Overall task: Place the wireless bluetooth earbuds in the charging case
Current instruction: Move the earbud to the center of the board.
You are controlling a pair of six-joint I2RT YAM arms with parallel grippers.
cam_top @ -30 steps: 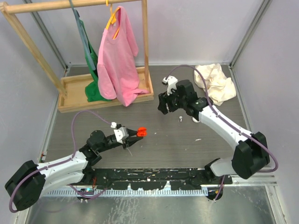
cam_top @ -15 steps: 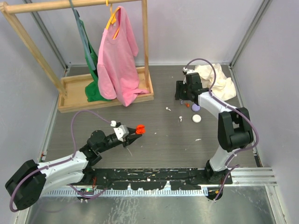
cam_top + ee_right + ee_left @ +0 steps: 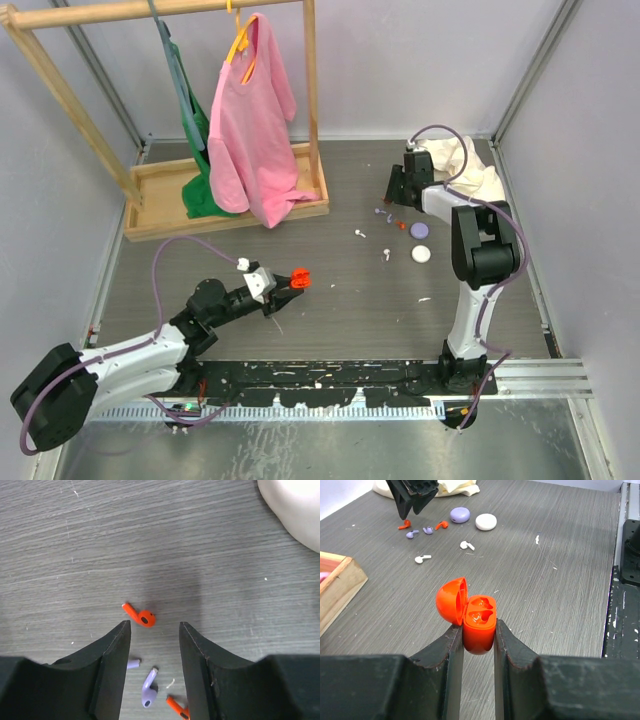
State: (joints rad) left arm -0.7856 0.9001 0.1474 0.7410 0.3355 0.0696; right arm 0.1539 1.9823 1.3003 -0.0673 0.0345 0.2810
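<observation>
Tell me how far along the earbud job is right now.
Early. Done: the red case is open, both sockets empty, clamped in the left gripper. In hand: the right gripper hovers, jaws open, over a red earbud on the table. Left: every earbud, including the lilac earbuds and white earbuds, lies loose; none is seated.

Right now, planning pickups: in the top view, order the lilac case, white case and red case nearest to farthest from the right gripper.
1. Lilac case, closest, right of the right gripper.
2. White case, just below that.
3. Red case, far left, in the left gripper.
</observation>
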